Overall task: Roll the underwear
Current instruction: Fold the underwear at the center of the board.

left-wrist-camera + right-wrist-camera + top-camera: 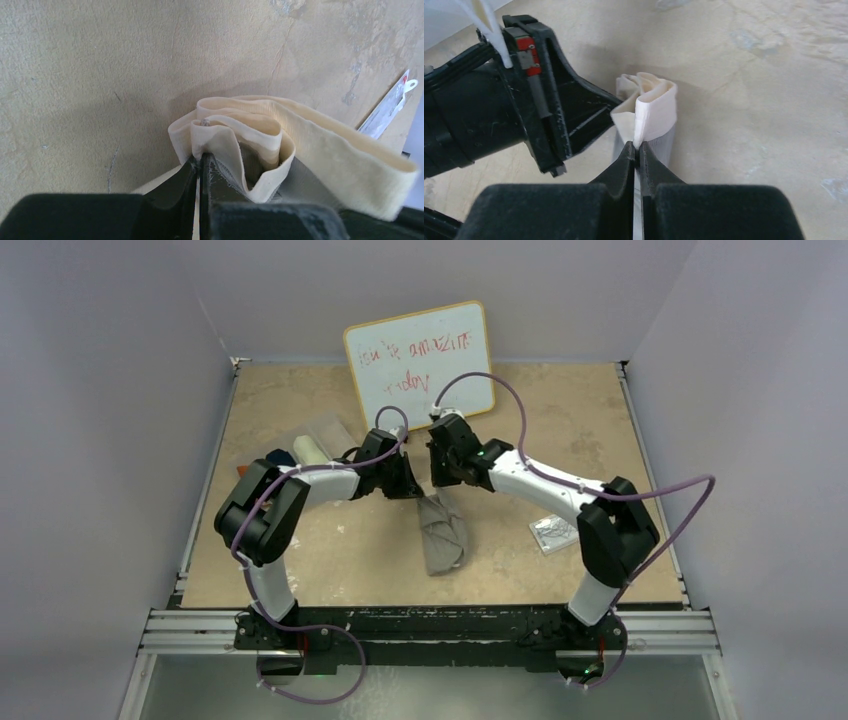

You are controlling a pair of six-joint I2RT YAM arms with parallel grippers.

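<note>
Draping onto scuffed tan table [300, 560], underwear [443, 535], whiteboard [420, 360] at bk

- The right tool [635, 150] is pinching the cream waistband of the underwear [655, 112], its two black fingers pressing together on the band's edge.
- The waistband is bunching into soft folds above the fingertips, with grey cloth showing just beneath it.
- The left tool [610, 106] is reaching in from the left, its tip touching the bunched band.
- The pale, mottled worktop [764, 100] is lying underneath.
</note>
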